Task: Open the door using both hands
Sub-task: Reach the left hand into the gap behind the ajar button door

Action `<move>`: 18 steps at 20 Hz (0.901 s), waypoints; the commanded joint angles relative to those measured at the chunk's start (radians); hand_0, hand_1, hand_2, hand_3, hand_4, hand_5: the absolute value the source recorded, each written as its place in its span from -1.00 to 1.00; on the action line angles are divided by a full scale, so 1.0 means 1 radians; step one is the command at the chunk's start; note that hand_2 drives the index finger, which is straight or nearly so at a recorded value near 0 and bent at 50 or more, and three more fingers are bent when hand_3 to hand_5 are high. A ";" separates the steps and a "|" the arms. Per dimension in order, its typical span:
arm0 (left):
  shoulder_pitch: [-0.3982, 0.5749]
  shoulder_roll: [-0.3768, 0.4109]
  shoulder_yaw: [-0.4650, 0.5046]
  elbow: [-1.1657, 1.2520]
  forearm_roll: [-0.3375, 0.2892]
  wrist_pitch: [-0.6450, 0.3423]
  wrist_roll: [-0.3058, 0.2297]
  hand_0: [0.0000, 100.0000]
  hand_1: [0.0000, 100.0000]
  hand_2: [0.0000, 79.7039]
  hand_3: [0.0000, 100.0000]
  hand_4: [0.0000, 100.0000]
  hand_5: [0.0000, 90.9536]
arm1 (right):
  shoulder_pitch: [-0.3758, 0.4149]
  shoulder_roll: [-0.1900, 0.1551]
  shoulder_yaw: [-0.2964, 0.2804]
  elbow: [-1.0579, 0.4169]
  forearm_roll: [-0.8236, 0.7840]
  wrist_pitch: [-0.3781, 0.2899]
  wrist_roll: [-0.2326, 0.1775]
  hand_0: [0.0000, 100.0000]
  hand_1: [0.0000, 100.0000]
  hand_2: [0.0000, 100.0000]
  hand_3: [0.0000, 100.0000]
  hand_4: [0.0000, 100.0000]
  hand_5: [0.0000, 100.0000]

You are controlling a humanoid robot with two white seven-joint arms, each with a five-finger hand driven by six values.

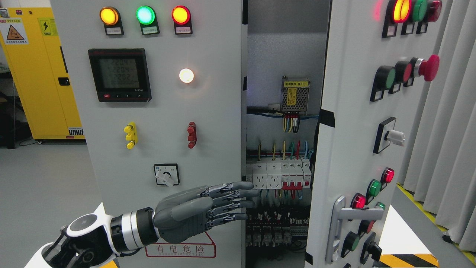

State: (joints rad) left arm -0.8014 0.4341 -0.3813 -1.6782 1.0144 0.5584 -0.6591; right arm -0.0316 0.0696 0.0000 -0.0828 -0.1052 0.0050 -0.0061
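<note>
Grey cabinet (282, 48) (right door (346, 130) ajar) holds breakers (279, 175); left hand (208, 212) flat, empty.

A single head-mounted camera faces the grey electrical cabinet (163, 111) straight on from close range, angled slightly downward. The cabinet fills most of the frame; left of it a yellow locker (41, 74) shows, right of it apparently a curtain (450, 130).
</note>
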 commanded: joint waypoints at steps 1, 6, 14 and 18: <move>-0.143 -0.216 -0.021 0.139 0.001 0.028 0.003 -0.76 0.11 -1.00 -1.00 -1.00 -1.00 | -0.004 -0.001 0.031 0.000 -0.001 0.001 0.000 -1.00 0.00 -0.92 -1.00 -1.00 -1.00; -0.234 -0.265 -0.021 0.215 0.004 0.031 0.012 -0.76 0.11 -1.00 -1.00 -1.00 -1.00 | -0.004 -0.001 0.031 0.000 -0.001 0.001 0.000 -1.00 0.00 -0.92 -1.00 -1.00 -1.00; -0.317 -0.314 -0.016 0.270 0.058 0.069 0.012 -0.76 0.11 -1.00 -1.00 -1.00 -1.00 | -0.004 -0.001 0.031 0.000 0.001 0.001 0.000 -1.00 0.00 -0.92 -1.00 -1.00 -1.00; -0.360 -0.324 -0.016 0.293 0.081 0.084 0.012 -0.76 0.11 -1.00 -1.00 -1.00 -1.00 | -0.004 -0.001 0.031 0.000 0.001 0.001 0.000 -1.00 0.00 -0.92 -1.00 -1.00 -1.00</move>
State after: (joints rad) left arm -1.0958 0.1949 -0.3952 -1.4802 1.0627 0.6320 -0.6475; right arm -0.0351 0.0692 0.0000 -0.0828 -0.1053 0.0065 -0.0061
